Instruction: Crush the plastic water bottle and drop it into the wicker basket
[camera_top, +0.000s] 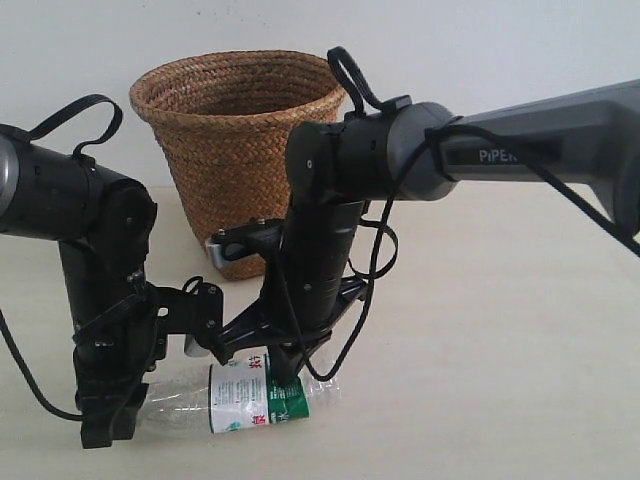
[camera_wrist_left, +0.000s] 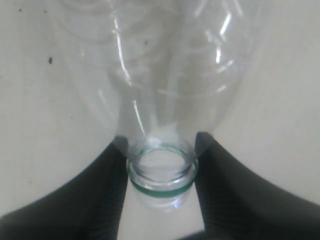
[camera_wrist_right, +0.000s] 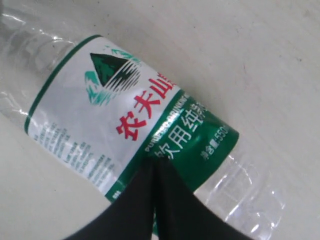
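Note:
The plastic water bottle (camera_top: 250, 396) lies on its side on the table in front of the wicker basket (camera_top: 235, 130), which stands upright behind both arms. In the left wrist view my left gripper (camera_wrist_left: 161, 142) is shut on the bottle's open neck (camera_wrist_left: 161, 172), one finger on each side just above the green ring. My right gripper (camera_wrist_right: 156, 164) is shut with its two fingers together and nothing between them. Their tips rest on the green edge of the bottle's label (camera_wrist_right: 100, 115). In the exterior view the right gripper (camera_top: 284, 384) comes down onto the label from above.
The beige table (camera_top: 500, 350) stretches to the right of the bottle. A white wall stands behind the basket. Loose black cables (camera_top: 372, 262) hang from the right arm's wrist close to the basket's lower side.

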